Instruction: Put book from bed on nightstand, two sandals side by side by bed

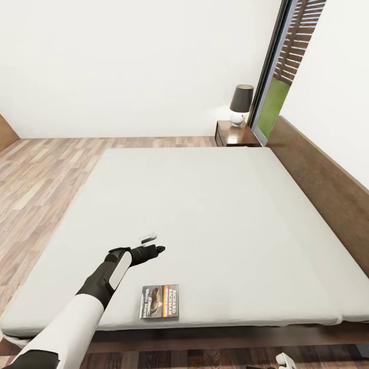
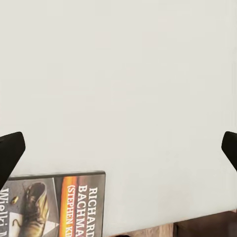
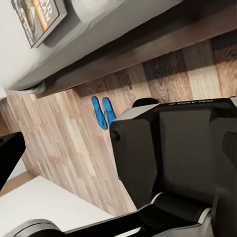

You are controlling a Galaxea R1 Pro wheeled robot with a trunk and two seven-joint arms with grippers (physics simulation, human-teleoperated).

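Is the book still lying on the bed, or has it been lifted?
On the bed. The book lies flat, cover up, near the mattress edge of the bed; the open left gripper hovers beyond it, not touching.

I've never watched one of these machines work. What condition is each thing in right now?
Book: shut, flat on the bed's near edge, not held.
Bed: bare cover, holding the book.
Left claw: open, empty, over the bed past the book.
Sandals: side by side on the floor by the bed.
Lamp: upright on the nightstand.
Right claw: can't tell whether open.
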